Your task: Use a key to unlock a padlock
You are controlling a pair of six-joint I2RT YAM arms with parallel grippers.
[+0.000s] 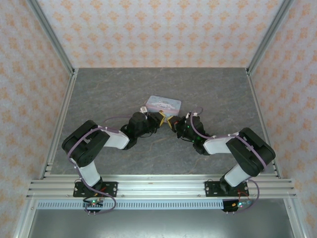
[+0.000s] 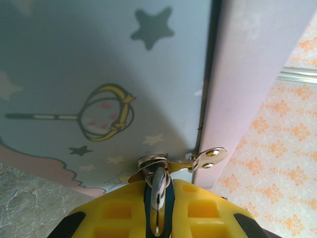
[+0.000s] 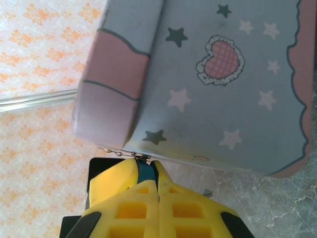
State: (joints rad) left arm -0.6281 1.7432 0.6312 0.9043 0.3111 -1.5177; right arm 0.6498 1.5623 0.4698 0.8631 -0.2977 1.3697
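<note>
Yellow fingers (image 2: 119, 210) of the left gripper (image 2: 158, 184) pinch the small metal padlock (image 2: 159, 201) at the latch (image 2: 210, 156) of the pastel tin (image 2: 99, 59), while the right gripper (image 3: 146, 167) is closed tight against the same edge.

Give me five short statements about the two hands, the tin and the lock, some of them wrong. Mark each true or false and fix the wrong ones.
1. The left hand and the right hand meet at the near edge of the tin. True.
2. The right hand is wide open. False: its fingers are shut.
3. The tin's lid bears a pink checked heart. True.
4. The left hand holds nothing. False: it grips what looks like the padlock, right at the tin's metal hasp.
5. The tin stands in the far left corner of the table. False: it lies near the middle.
</note>
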